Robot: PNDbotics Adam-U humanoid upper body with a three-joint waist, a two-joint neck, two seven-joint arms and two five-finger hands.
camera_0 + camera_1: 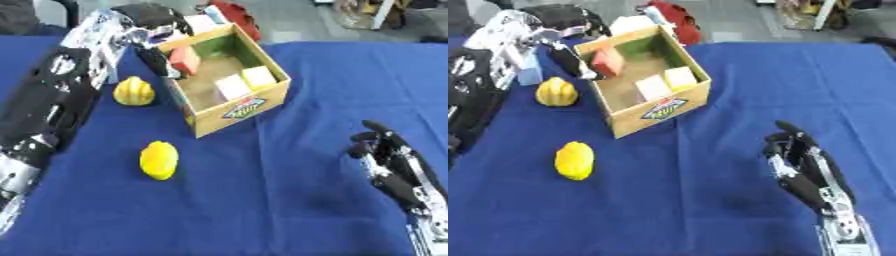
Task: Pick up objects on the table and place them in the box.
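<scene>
Three blocks already inside the box [262,97]: red block [185,59], white block [233,86], pale yellow block [259,76]. Still out on the table [289,200]: lemon [159,159], yellow ridged fruit [134,92] and light blue block. Left robot hand [157,59] at box rim, grip unclear; right robot hand [798,160] idle, fingers relaxed.

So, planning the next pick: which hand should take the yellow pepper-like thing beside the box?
Left. The left hand is at the box rim right above that yellow object; the right hand rests across the table.
</scene>
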